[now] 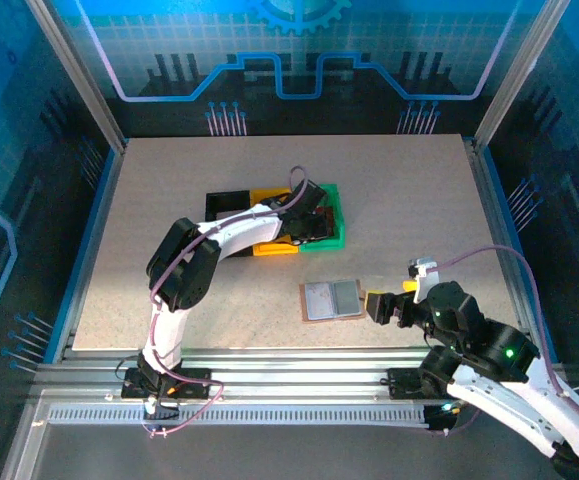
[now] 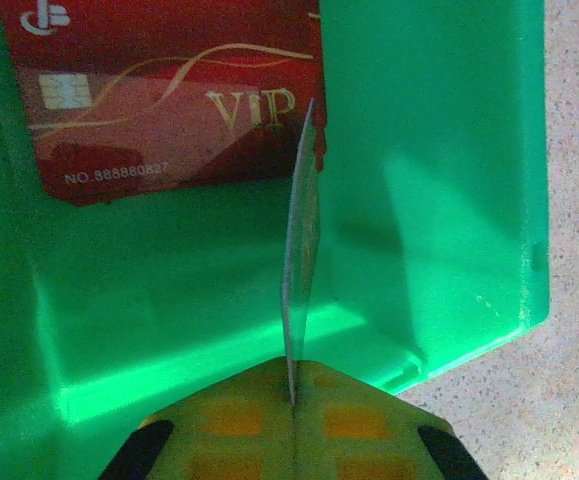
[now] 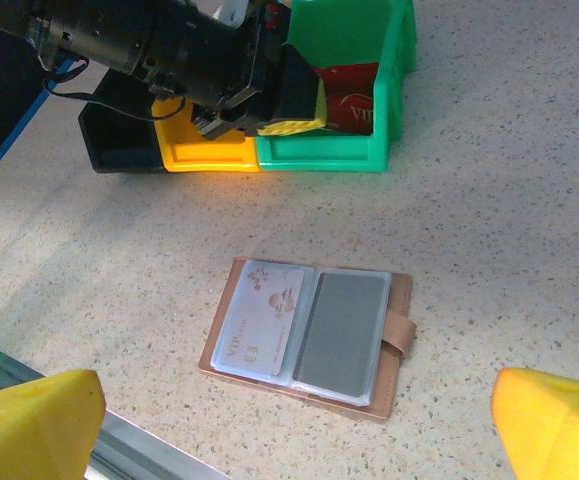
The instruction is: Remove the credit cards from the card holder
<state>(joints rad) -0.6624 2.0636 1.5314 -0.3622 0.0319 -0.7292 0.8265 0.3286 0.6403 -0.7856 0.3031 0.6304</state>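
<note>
Pinching a thin, stiff, slick card [image 2: 302,250] by its short edge, my left gripper [image 2: 291,400] hangs over the green tray [image 2: 439,150]. Fingers of my right gripper [image 3: 294,425] stand wide apart.

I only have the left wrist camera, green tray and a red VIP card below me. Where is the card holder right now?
Observer: The card holder lies open on the table, nearer the arm bases than the green tray, just ahead of the right gripper.
Operator: Anything left in it?
Observer: Yes, a pale card sits in the pocket away from the strap. The other pocket shows a grey rectangle; I cannot tell whether it is a card or an insert.
Operator: What about the right gripper?
Observer: It is open and holds nothing, with the holder lying ahead of its fingers.
</note>
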